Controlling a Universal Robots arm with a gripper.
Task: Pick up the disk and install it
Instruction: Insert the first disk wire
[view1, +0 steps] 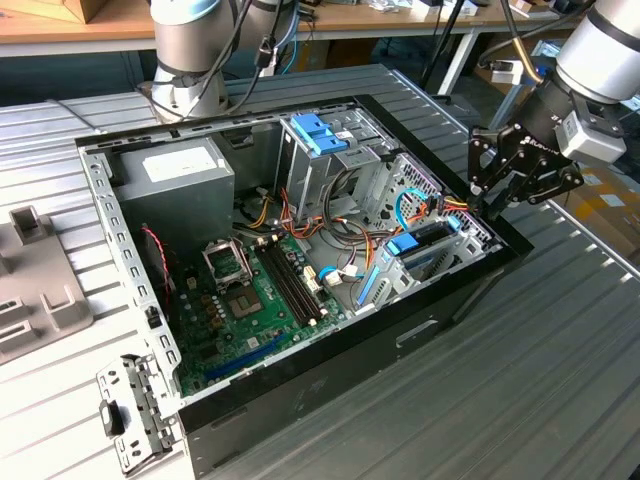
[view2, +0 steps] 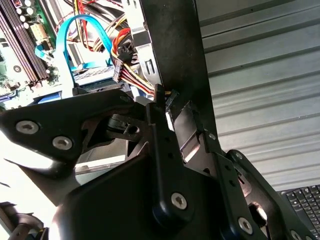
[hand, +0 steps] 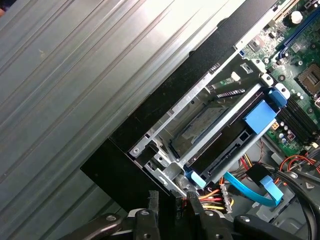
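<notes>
The open computer case (view1: 330, 345) lies on its side on a ribbed metal table (view1: 560, 400). Inside it sit a green motherboard (view1: 250, 300), a grey power supply box (view1: 175, 180) with a white sticker, a tall metal cage (view1: 320, 160) with a light-blue plastic top, and bundles of coloured cables (view1: 345, 235).

At the corner of the case toward the exterior view's right is a drive bay (hand: 200, 117). The disk (hand: 227, 135) sits in this bay, lying edge-on along it, with a blue side rail tab (hand: 260, 116) at one end and a smaller blue tab at the other. In the exterior view the same disk (view1: 420, 245) appears as a blue-tabbed slab set in the bay.

The gripper (view1: 500, 185) hangs over the case rim just beside that bay. Its black fingers (view2: 162, 120) stand close together in the second wrist view, with nothing seen between them; they are partly open. The gripper does not hold the disk.

The first wrist view looks down into the bay and shows a blue data cable (hand: 247, 190) and a red-yellow-black power lead (hand: 215, 197) near the disk's end. The second wrist view shows a connector (view2: 122, 60) on coloured wires close to the fingertips and a looped blue cable (view2: 75, 30). The exterior view adds a loose metal bracket (view1: 130, 415) and a grey fixture (view1: 35, 280) on the table.
</notes>
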